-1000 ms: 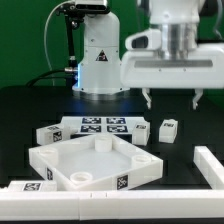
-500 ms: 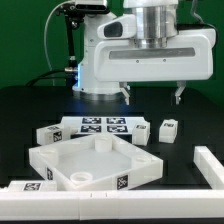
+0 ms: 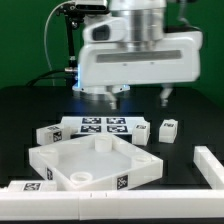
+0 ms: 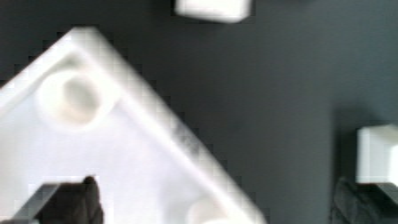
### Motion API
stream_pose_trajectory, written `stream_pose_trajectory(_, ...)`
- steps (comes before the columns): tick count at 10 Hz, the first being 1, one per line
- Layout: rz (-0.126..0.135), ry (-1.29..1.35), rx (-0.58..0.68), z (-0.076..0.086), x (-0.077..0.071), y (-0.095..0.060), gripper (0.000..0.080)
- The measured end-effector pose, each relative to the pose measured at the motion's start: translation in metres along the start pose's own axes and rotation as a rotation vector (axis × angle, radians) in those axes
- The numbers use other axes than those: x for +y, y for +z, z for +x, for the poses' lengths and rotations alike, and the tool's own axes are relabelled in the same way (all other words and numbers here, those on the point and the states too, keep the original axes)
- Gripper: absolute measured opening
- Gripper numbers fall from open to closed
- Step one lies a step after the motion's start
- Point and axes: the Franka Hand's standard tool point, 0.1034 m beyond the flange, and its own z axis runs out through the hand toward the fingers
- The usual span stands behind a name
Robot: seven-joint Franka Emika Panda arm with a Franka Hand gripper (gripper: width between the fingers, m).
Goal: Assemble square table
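While the end effector (image 3: 140,100) hangs empty above the parts, jaws spread wide, nothing of the table is in hand. Nearest the camera lies a long white bar (image 3: 60,206). Just behind it the tabletop (image 3: 95,165) sits rim up on the black bench (image 3: 195,125), the sockets in view bare. Farther back, a loose leg (image 3: 168,129) rests near the marker board (image 3: 98,125). That leg lies below the end effector, slightly toward the exterior view's right, but the end effector is moving left, away from it. Its long axis I cannot tell.
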Motion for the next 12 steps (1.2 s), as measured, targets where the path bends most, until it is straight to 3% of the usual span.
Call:
stream_pose_trajectory(1, 0.000, -0.050, -0.011, 0.015, 0.010, -0.001, 0.0649)
stream_pose_trajectory(4, -0.003, -0.052, -0.015, 0.015, 0.008, 0.002, 0.0649)
stream_pose_trajectory(5, -0.010, -0.113, -0.013, 0.015, 0.019, 0.009, 0.0649)
stream_pose_trajectory(6, -0.028, -0.169, -0.021, 0.017, 0.044, 0.023, 0.0649)
stream_pose_trajectory(8, -0.102, -0.340, 0.032, 0.051, 0.082, 0.030, 0.0649)
stream_pose_trajectory(9, -0.112, -0.387, 0.031, 0.058, 0.094, 0.036, 0.0649)
stream_pose_trajectory(12, -0.109, -0.368, 0.025, 0.057, 0.097, 0.037, 0.0649)
